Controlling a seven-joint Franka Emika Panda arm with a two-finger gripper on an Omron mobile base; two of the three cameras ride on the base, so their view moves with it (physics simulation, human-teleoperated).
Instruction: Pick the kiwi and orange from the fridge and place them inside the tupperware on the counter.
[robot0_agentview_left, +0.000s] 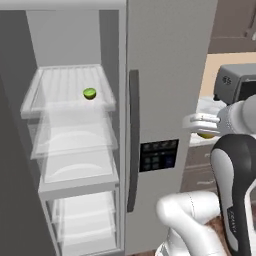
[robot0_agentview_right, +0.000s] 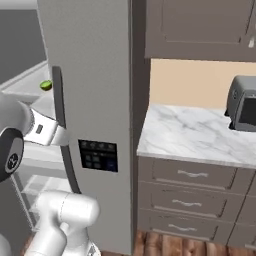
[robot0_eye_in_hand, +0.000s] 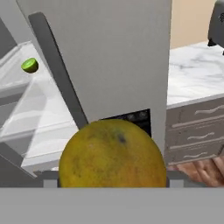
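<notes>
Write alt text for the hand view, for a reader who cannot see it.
A round, dull orange-yellow orange fills the lower foreground, close to the camera. Behind it stands the tall light-grey fridge with its long dark door handle; a small lime-green halved kiwi sits on a translucent shelf at left.

The orange (robot0_eye_in_hand: 113, 154) sits between the end effector's fingertips in the hand view. In the left base view the arm covers most of it. At 2 o'clock, the frame edge crops the toaster (robot0_agentview_right: 243, 104).

Gripper (robot0_eye_in_hand: 113, 183) clamps the orange (robot0_eye_in_hand: 113, 155), arm raised.
</notes>
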